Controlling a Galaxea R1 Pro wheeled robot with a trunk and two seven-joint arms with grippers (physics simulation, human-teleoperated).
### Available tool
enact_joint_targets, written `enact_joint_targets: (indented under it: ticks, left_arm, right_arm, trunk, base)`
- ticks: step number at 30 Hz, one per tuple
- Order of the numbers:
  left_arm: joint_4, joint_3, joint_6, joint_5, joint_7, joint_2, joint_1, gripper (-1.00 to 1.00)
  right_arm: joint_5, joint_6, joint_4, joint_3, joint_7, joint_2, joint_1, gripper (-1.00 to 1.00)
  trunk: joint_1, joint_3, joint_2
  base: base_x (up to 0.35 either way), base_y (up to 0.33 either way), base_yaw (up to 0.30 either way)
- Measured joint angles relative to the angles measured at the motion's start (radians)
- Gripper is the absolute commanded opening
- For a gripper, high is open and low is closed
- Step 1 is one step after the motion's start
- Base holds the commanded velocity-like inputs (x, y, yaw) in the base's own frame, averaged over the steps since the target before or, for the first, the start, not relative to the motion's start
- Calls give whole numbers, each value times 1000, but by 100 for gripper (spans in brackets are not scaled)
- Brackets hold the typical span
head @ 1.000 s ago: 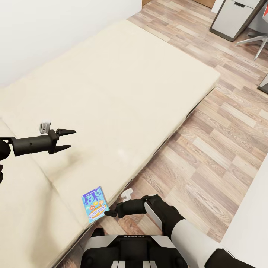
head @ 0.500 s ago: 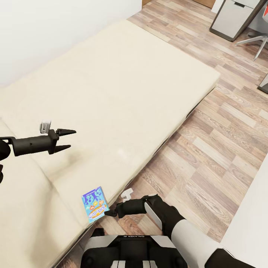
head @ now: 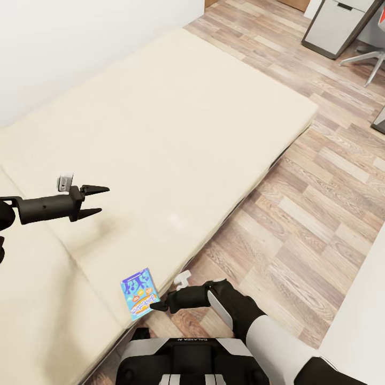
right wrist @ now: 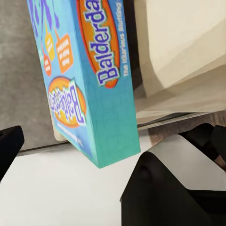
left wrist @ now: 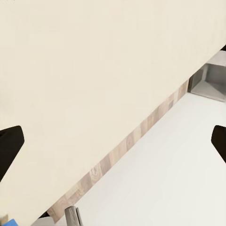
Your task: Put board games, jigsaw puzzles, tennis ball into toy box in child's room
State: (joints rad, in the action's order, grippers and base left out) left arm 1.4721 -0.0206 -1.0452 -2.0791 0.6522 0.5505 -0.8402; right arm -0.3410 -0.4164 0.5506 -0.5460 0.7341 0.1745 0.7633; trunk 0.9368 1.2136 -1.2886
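A blue Balderdash board game (head: 139, 293) stands tilted at the near edge of the cream bed (head: 171, 123), overhanging the floor. My right gripper (head: 159, 306) is open, and one fingertip overlaps the box's lower right corner in the head view. In the right wrist view the board game (right wrist: 89, 89) hangs close between the wide-spread fingers of the right gripper (right wrist: 113, 146). My left gripper (head: 95, 201) hovers open over the bed's left part, holding nothing. In the left wrist view the left gripper (left wrist: 113, 143) shows the bed (left wrist: 84, 80) beyond its spread tips. The toy box, puzzles and ball are out of view.
Wooden floor (head: 299, 214) runs along the bed's right side. A grey cabinet (head: 334, 24) and a chair base (head: 369, 59) stand at the far right. A white surface (head: 358, 321) closes the near right corner. A white wall (head: 64, 37) backs the bed.
The board game has stayed put on the bed. The view has shifted a little. The left arm has stayed put.
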Motion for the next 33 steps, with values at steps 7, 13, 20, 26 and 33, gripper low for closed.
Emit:
enact_joint_targets:
  ticks: [7, 13, 20, 26, 33]
  left_arm:
    - [0, 0, 0, 0, 0, 0, 0, 100]
    - [0, 0, 0, 0, 0, 0, 0, 100]
    - [0, 0, 0, 0, 0, 0, 0, 100]
    - [0, 0, 0, 0, 0, 0, 0, 100]
    - [0, 0, 0, -1, 0, 0, 0, 100]
  right_arm:
    - [0, 0, 0, 0, 0, 0, 0, 100]
    - [0, 0, 0, 0, 0, 0, 0, 100]
    - [0, 0, 0, 0, 0, 0, 0, 100]
    - [0, -1, 0, 0, 0, 0, 0, 100]
    - [0, 0, 0, 0, 0, 0, 0, 100]
  trunk:
    - [0, 0, 0]
    - [0, 0, 0]
    - [0, 0, 0]
    - [0, 0, 0]
    - [0, 0, 0]
  base:
    - [-1, 11, 0]
    - [-21, 48, 0]
    - [-3, 6, 0]
    - [0, 0, 0]
    - [-20, 15, 0]
